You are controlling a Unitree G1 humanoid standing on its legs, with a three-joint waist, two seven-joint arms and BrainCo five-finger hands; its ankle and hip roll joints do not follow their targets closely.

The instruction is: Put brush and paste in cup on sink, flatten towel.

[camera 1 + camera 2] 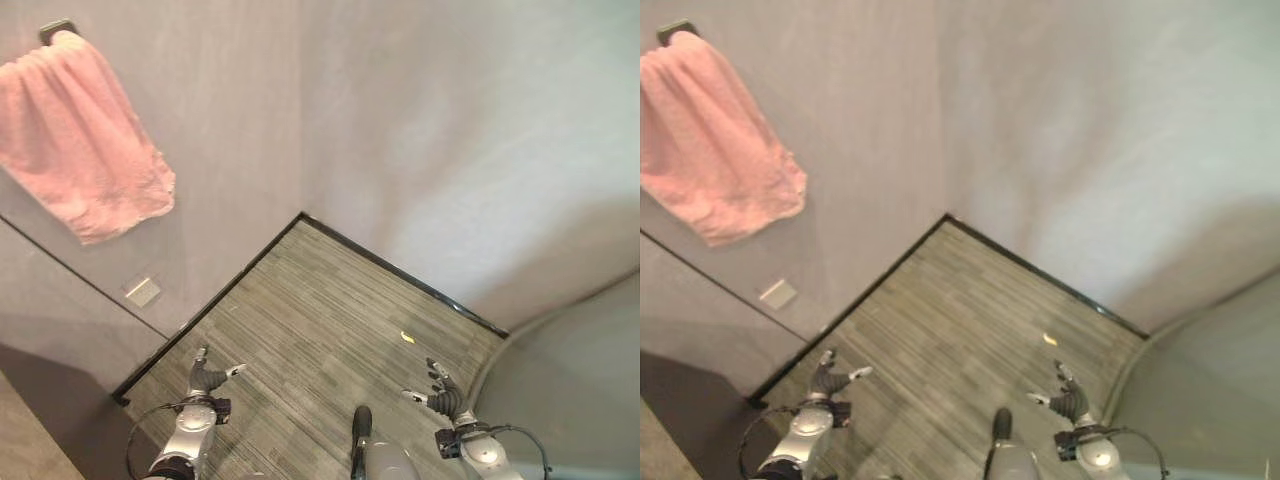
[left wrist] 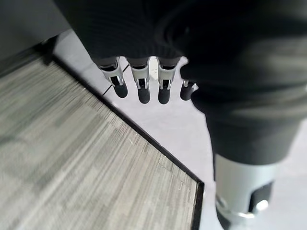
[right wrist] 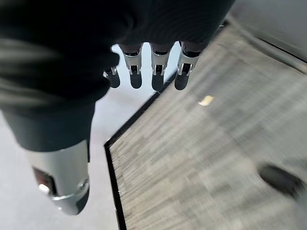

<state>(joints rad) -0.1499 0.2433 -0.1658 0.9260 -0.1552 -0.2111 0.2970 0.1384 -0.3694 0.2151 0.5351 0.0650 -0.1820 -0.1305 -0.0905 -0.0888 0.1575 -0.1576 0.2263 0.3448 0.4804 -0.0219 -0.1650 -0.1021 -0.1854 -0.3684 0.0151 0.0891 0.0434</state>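
Seemingly nothing is done yet: the pink towel is seen hanging on its wall bar, while the left hand and right hand are held empty over the floor, fingers relaxed.

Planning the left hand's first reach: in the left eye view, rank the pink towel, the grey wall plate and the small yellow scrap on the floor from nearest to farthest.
From the left hand:
1. Grey wall plate, low on the left wall.
2. Small yellow scrap, on the floor toward the right.
3. Pink towel, hanging high on the left wall.
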